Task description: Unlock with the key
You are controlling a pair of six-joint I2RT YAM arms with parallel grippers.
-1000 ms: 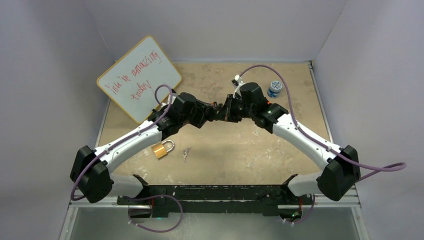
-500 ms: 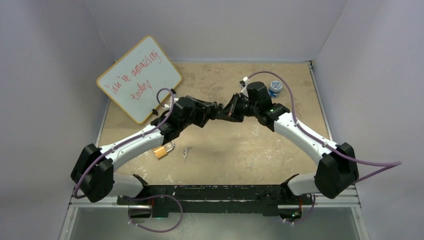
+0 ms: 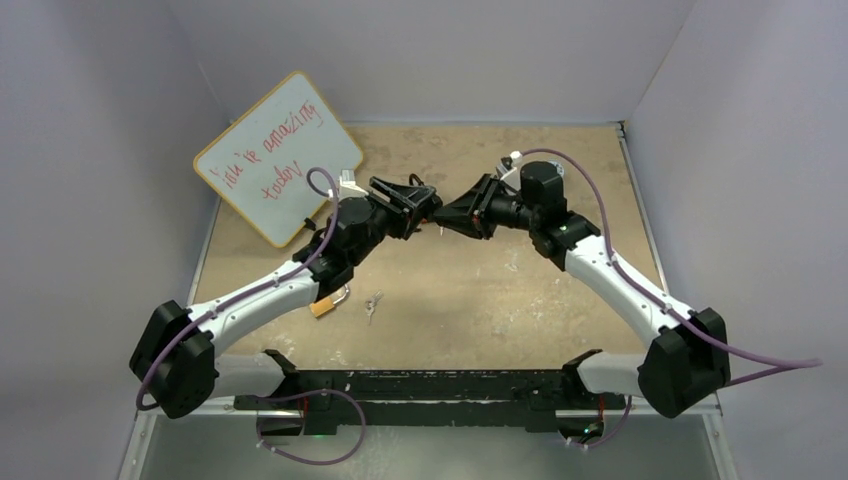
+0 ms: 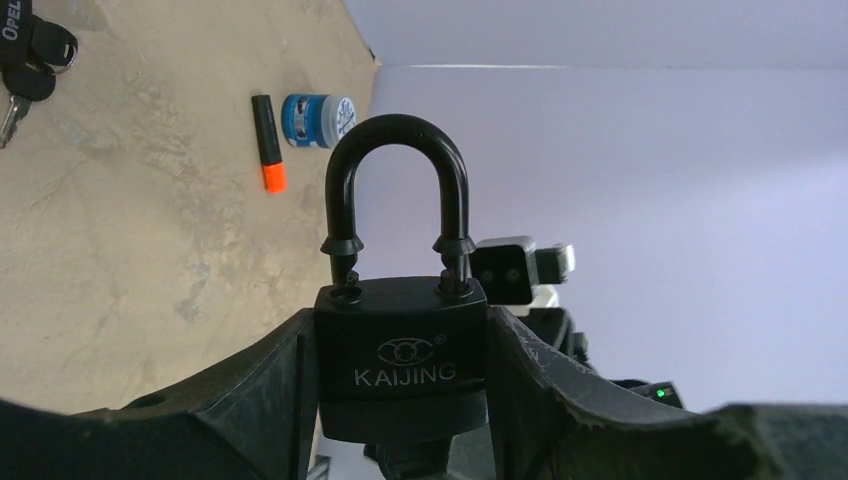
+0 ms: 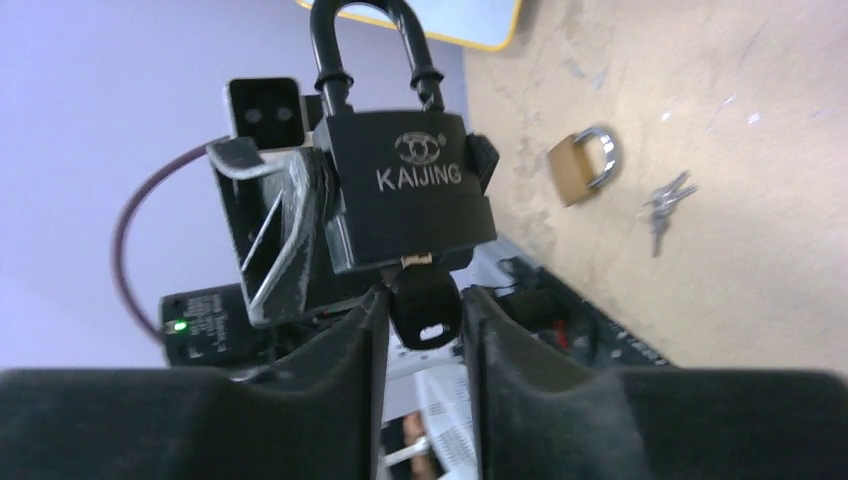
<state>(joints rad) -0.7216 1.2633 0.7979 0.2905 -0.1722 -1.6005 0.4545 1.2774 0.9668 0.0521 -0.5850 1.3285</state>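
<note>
The left gripper [image 4: 400, 335] clamps the black KAIJING padlock [image 4: 400, 372] by its sides, shackle at 12 o'clock, while only the right wrist view shows the black-headed key [image 5: 425, 314] in its 6 o'clock keyhole, flanked by the right gripper [image 5: 424, 298], whose grip I cannot tell.

"KAIJING" in pale capitals, under a twin-ring emblem with a small registered-trademark sign, stands on the body of the black padlock [image 4: 400, 375]; the brand also reads clearly from the right wrist view. Red marker handwriting across the tilted whiteboard [image 3: 278, 155] ends in "amazing today!", its first word too scrawled to make out. White letters "OPEL" run along a black key tag [image 4: 12, 22] in the corner of the left wrist view. The blue-and-white jar [image 4: 318, 121] carries print too small to read.
</note>
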